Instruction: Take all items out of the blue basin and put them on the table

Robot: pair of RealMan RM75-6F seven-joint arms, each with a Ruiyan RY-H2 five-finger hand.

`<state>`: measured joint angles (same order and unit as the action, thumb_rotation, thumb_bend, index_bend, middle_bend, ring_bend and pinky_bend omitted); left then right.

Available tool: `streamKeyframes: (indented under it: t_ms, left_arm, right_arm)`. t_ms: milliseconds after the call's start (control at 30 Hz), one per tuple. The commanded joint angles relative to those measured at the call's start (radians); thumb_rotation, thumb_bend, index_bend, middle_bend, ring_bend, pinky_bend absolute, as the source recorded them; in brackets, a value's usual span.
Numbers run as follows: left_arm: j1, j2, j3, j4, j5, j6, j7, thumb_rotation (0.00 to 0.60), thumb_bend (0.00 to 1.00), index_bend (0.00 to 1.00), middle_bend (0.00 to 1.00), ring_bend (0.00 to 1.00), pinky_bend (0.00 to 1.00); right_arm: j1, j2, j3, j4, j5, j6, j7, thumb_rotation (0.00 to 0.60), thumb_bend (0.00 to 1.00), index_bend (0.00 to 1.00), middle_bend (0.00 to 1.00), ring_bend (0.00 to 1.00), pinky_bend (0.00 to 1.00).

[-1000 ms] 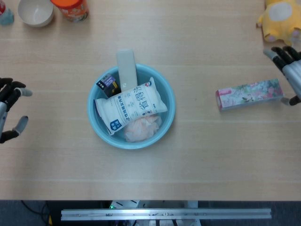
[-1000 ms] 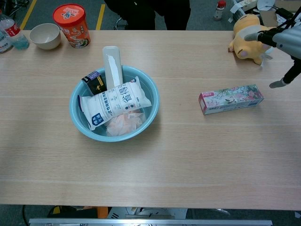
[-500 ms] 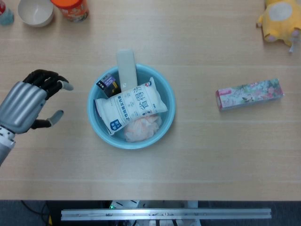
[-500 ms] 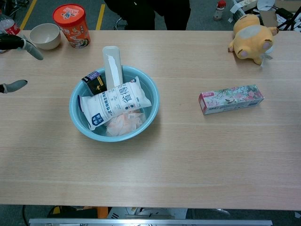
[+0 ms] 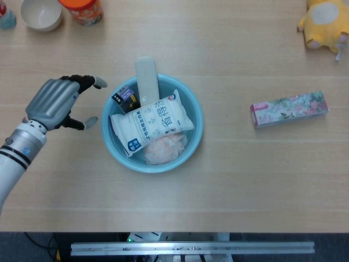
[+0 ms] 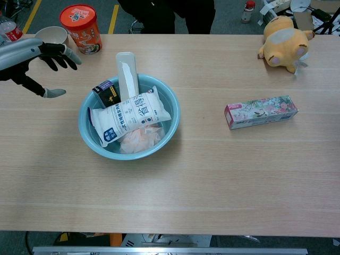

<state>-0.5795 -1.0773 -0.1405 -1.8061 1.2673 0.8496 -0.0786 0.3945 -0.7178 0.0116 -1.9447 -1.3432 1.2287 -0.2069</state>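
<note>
Head view, your inventory: blue basin (image 5: 196,117), left of the table's (image 5: 245,180) centre. Contents: white bag with blue print (image 5: 152,121) lying across the top; pinkish crumpled packet (image 5: 163,148) beneath it on the near side; small dark box (image 5: 125,97) at the far left wall; long pale flat case (image 5: 146,78) leaning on the far rim and sticking out past it.

Your left hand (image 5: 59,102): just left of the basin, above the table, fingers spread wide, holding nothing, fingertips pointing at the rim but not touching it. Your right hand: not in either view.

Already on the table: flowered carton (image 5: 289,109), well apart to the right.

Surroundings, far edge: yellow plush toy (image 5: 324,23) at right; pale bowl (image 5: 40,13) and orange canister (image 5: 82,10) at left, with a bottle (image 6: 8,30) beside them in the chest view.
</note>
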Motion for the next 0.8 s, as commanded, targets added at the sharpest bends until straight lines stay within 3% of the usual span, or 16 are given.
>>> streamKeyframes:
  t_ms: [33, 167, 367, 500, 800]
  left_arm:
    - [-0.075, -0.055, -0.021, 0.009, -0.137, -0.055, 0.122, 0.600, 0.26, 0.24, 0.29, 0.27, 0.29]
    - [-0.124, -0.102, -0.014, 0.019, -0.261, -0.038, 0.267, 0.596, 0.25, 0.23, 0.28, 0.26, 0.30]
    - [-0.195, -0.180, 0.002, 0.044, -0.438, 0.007, 0.442, 0.474, 0.25, 0.23, 0.28, 0.26, 0.30]
    - [-0.237, -0.219, 0.007, 0.062, -0.537, 0.019, 0.506, 0.410, 0.25, 0.23, 0.28, 0.26, 0.30]
    - [-0.311, -0.271, 0.026, 0.087, -0.687, 0.061, 0.625, 0.342, 0.24, 0.24, 0.30, 0.26, 0.30]
  right_arm:
    - [-0.011, 0.005, 0.002, 0.008, -0.011, -0.001, 0.013, 0.600, 0.02, 0.00, 0.16, 0.09, 0.26]
    - [-0.026, 0.008, 0.004, 0.023, -0.026, 0.001, 0.036, 0.600, 0.02, 0.00, 0.16, 0.09, 0.26]
    - [-0.046, 0.010, 0.007, 0.055, -0.041, -0.002, 0.075, 0.600, 0.02, 0.00, 0.16, 0.09, 0.26]
    - [-0.059, 0.011, 0.010, 0.078, -0.044, -0.003, 0.102, 0.600, 0.02, 0.00, 0.16, 0.09, 0.26]
    - [-0.084, 0.010, 0.016, 0.123, -0.050, -0.006, 0.158, 0.600, 0.02, 0.00, 0.16, 0.09, 0.26]
